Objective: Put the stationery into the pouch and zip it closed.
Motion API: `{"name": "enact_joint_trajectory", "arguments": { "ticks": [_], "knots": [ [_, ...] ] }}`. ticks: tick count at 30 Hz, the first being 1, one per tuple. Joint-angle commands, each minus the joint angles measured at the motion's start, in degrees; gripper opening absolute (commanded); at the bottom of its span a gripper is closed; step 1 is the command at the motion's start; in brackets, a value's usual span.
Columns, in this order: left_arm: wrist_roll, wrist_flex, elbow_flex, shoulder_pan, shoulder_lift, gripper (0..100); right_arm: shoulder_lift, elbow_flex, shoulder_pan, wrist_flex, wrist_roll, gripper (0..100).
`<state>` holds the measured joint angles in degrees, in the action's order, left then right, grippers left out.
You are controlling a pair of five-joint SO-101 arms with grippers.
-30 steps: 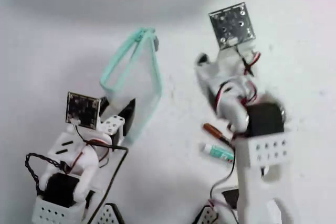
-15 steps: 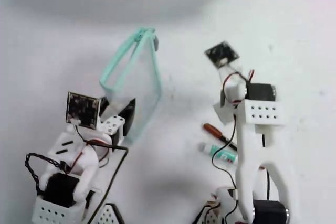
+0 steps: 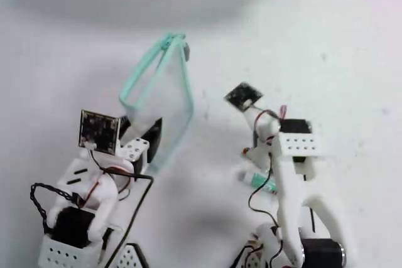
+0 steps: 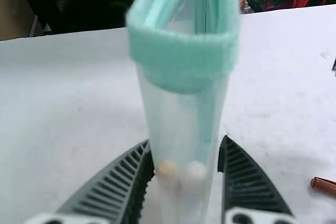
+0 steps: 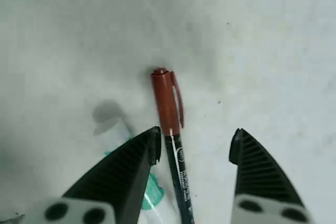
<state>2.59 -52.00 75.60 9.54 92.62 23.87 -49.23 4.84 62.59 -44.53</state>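
Clear plastic pouch [image 4: 184,77], teal trim, on the white bench [image 3: 75,42]; left gripper [image 4: 184,153] clamped on its near end. Right gripper [image 5: 195,136] spread wide, hanging over the brown-capped pen [image 5: 168,103]. White-and-teal tube [image 5: 113,127] lies just beside the pen, partly under one finger. Both well apart from the pouch.

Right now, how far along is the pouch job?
Done: the left gripper clamps the pouch, its mouth open. In hand: the right gripper hangs open astride the pen. Left: pen and tube both lie on the table, zip not closed.
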Motion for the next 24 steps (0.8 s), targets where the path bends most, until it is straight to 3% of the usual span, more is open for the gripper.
{"name": "enact_joint_trajectory", "arguments": {
  "ticks": [1, 13, 15, 18, 20, 24],
  "knots": [
    [0.4, 1.2, -0.3, 0.1, 0.7, 21, 0.2, -1.1, 3.4, 0.3, -0.8, 21.2],
    [0.5, 1.2, -0.3, 0.1, 0.7, 21, -13.0, -2.5, 2.9, -9.6, -0.7, 21.0],
    [0.5, 1.2, -0.3, 0.0, 0.7, 21, -14.9, -0.4, 2.6, -7.6, -0.8, 16.5],
    [0.5, 1.2, -0.3, 0.0, 0.7, 21, -16.6, -0.1, 3.0, -7.7, -0.9, 0.1],
    [0.5, 1.2, -0.3, 0.0, 0.7, 21, -16.8, -0.1, 3.0, -7.6, -0.9, 4.5],
    [0.5, 1.2, -0.3, 0.0, 0.7, 21, -16.3, 2.0, 2.7, -7.3, -0.9, 2.0]
  ]
}}
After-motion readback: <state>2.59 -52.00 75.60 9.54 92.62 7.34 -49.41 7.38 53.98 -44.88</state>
